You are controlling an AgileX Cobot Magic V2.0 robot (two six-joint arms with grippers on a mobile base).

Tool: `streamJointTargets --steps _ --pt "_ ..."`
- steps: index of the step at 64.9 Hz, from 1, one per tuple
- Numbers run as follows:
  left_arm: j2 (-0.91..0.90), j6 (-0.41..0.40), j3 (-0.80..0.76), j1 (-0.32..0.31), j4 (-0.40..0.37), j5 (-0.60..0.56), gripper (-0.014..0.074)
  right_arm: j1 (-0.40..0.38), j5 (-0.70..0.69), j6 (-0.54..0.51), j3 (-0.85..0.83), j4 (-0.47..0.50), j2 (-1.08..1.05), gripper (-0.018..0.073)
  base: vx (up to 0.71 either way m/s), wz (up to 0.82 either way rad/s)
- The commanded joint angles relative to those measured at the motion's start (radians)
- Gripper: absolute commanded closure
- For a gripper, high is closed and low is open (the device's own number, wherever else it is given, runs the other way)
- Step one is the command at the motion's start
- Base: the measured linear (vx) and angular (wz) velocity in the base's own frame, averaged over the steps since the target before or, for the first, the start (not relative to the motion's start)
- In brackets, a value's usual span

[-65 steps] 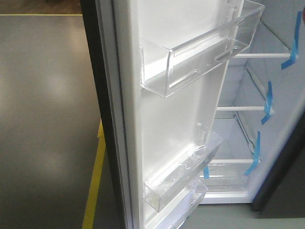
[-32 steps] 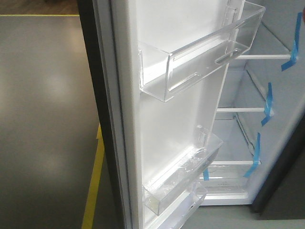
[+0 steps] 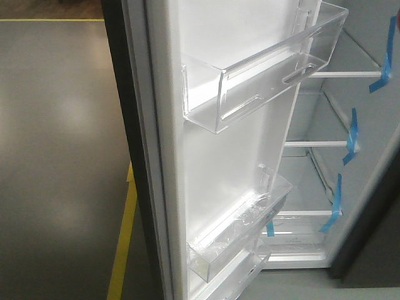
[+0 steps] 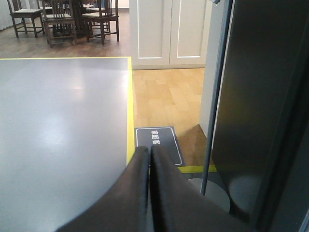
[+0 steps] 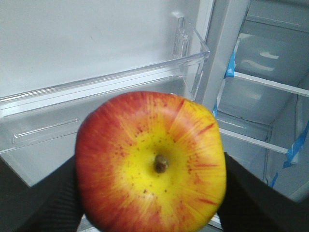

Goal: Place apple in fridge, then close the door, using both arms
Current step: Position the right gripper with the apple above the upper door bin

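Apple [image 5: 150, 162] is clamped in the right tool [image 5: 152, 193], stem end toward the wrist camera, dark fingers [image 5: 34, 203] pressing on both sides. It is in the air, not yet inside the fridge [image 3: 315, 112]. A clear door bin [image 5: 96, 82] is right behind it, and the glass shelves [image 5: 263, 82] are off to the right and further in.

Change: over the last second the door [image 3: 212, 156] and its bins slid a little left in the front view, then no visible shift in the last half second. This is probably the base or door settling, but the view is too tight to say which. The front view shows neither the apple nor either arm. Placing is not started and the door is wide open.

Left tool [image 4: 149, 159] has its fingers pressed together on nothing. It is low by the door's dark outer face [image 4: 251, 96], close but apparently not touching, over the grey floor [image 4: 63, 125]. It looks staged for the push to close.

Next step as I judge it: carry the apple right, past the bin corner and onto a shelf.
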Motion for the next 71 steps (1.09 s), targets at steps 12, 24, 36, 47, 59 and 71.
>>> streamJointTargets --steps 12,24,36,47,59,71 --pt "-0.017 -0.007 0.028 0.001 -0.001 -0.071 0.0603 -0.003 -0.066 -0.007 -0.028 0.034 -0.013 0.0568 0.00 0.00" --pt "-0.017 -0.007 0.028 0.001 -0.001 -0.071 0.0603 -0.003 -0.066 -0.007 -0.028 0.034 -0.013 0.0568 0.00 0.00" --pt "-0.017 -0.007 0.028 0.001 -0.001 -0.071 0.0603 -0.003 -0.066 -0.007 -0.028 0.034 -0.013 0.0568 0.00 0.00" --pt "-0.017 -0.007 0.028 0.001 -0.001 -0.071 0.0603 -0.003 -0.066 -0.007 -0.028 0.034 -0.013 0.0568 0.00 0.00" --pt "-0.017 -0.007 0.028 0.001 -0.001 -0.071 0.0603 -0.003 -0.063 -0.007 -0.028 0.036 -0.013 0.0568 0.00 0.00" --pt "-0.017 -0.007 0.028 0.001 -0.001 -0.071 0.0603 -0.003 -0.070 -0.008 -0.028 0.061 -0.013 0.0568 0.00 0.00"
